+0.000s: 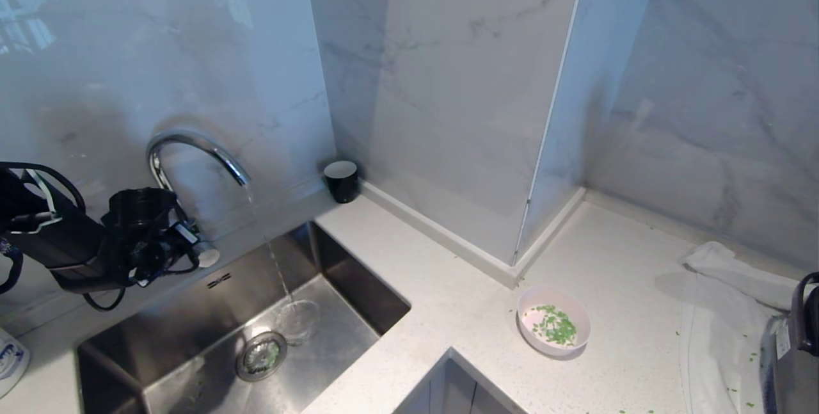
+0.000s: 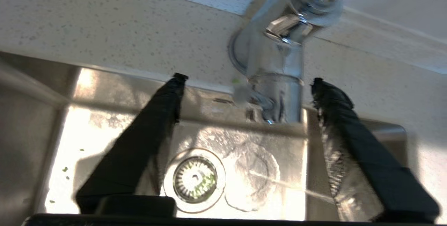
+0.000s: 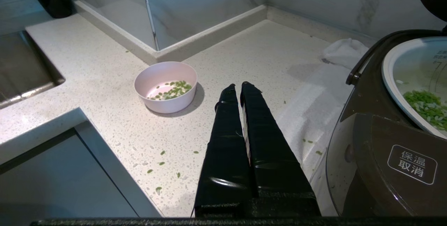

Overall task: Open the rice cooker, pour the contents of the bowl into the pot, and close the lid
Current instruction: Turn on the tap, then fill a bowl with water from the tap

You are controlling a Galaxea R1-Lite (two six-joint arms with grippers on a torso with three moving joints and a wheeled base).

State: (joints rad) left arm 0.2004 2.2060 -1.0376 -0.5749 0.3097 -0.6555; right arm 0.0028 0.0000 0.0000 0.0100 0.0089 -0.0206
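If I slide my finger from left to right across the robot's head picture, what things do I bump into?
Left tool → tap → sink → black cup → pink bowl with green bits → white cloth → rice cooker at the right edge.

A home kitchen: a speckled white countertop [image 1: 461, 286] wraps a corner under marble-look wall panels [image 1: 461, 81], with a steel sink [image 1: 192, 350], a running chrome faucet [image 1: 192, 151] and a rice cooker [image 3: 387, 149].
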